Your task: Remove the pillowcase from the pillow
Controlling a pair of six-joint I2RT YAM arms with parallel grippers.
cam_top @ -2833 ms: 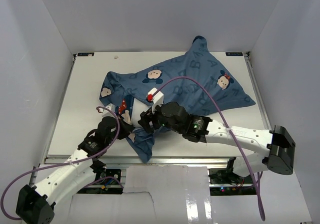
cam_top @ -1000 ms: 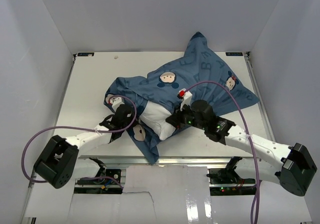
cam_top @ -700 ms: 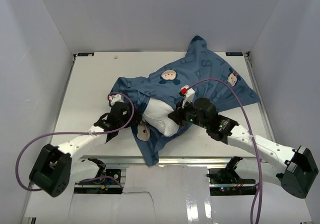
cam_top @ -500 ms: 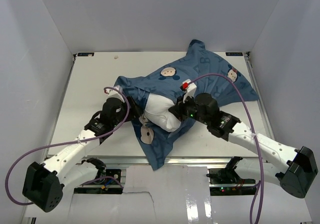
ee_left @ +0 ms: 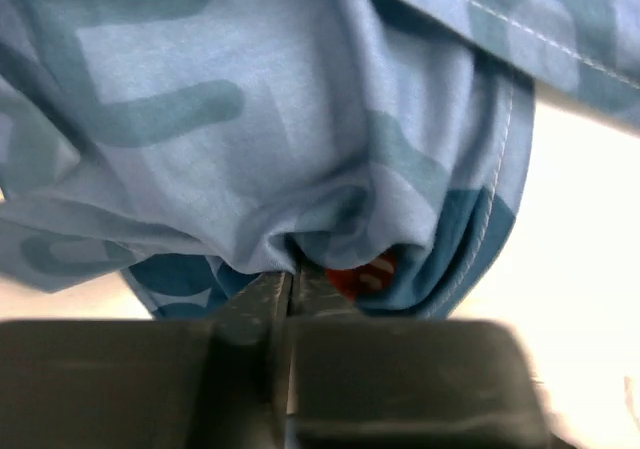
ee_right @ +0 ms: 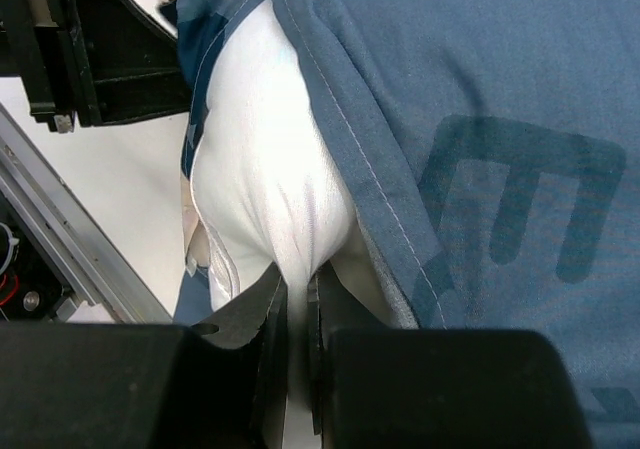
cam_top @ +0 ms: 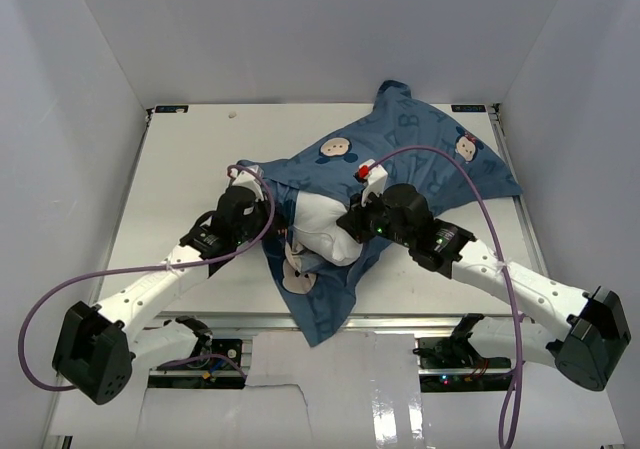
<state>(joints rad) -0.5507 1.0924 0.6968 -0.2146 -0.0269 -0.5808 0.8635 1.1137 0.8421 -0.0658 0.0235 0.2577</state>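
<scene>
The blue pillowcase (cam_top: 420, 159) with mouse faces and letters lies bunched across the table's middle and far right, and a flap hangs toward the front edge. The white pillow (cam_top: 322, 227) bulges out of its open end. My left gripper (cam_top: 266, 219) is at the case's left edge, shut on a fold of pillowcase fabric (ee_left: 250, 119) pinched between its jaws (ee_left: 292, 277). My right gripper (cam_top: 350, 225) comes in from the right. In the right wrist view it (ee_right: 297, 291) is shut on a pinch of the pillow (ee_right: 265, 169), beside the pillowcase hem (ee_right: 480, 119).
The white table (cam_top: 180, 169) sits inside white enclosure walls. A purple cable (cam_top: 440, 164) loops from the right arm over the case. In the right wrist view the left arm's black gripper (ee_right: 100, 59) is close by, near the table's metal front rail (ee_right: 70, 259).
The left gripper stayed shut and moved farther up the case's left edge. The case has slid toward the far right, and the right gripper has closed on the pillow.
</scene>
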